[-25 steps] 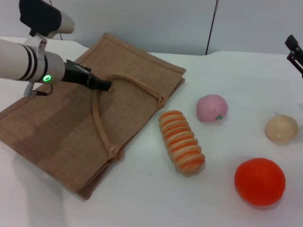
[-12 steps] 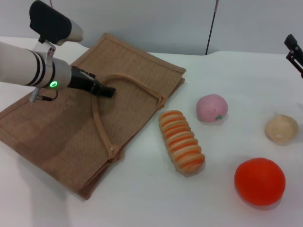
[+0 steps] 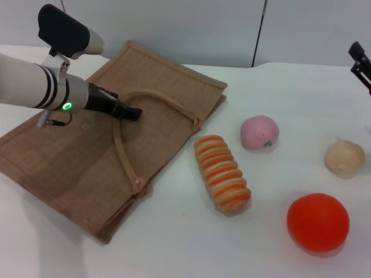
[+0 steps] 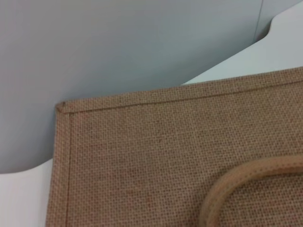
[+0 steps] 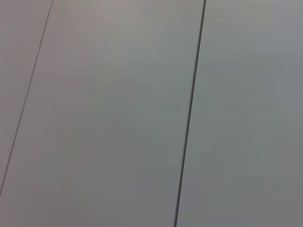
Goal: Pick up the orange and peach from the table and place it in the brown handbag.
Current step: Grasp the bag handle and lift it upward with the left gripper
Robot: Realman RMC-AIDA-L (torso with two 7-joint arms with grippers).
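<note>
The brown handbag (image 3: 69, 156) lies flat on the left of the white table, its loop handle (image 3: 124, 156) on top. My left gripper (image 3: 132, 113) is low over the bag, at the upper bend of the handle. The left wrist view shows the bag's weave (image 4: 156, 156) and a piece of the handle (image 4: 236, 182) close up. The peach (image 3: 259, 132) sits right of the bag. The orange (image 3: 318, 222) sits at the front right. My right gripper (image 3: 360, 65) shows only at the far right edge, raised and away from the fruits.
An elongated orange-and-cream striped item (image 3: 222, 173) lies between the bag and the peach. A small beige ball (image 3: 344, 157) sits right of the peach, behind the orange. The right wrist view shows only a grey wall.
My left arm has moved a little to the right and down over the bag, bringing its gripper to the handle's upper bend. The fruits and the right arm have not moved.
</note>
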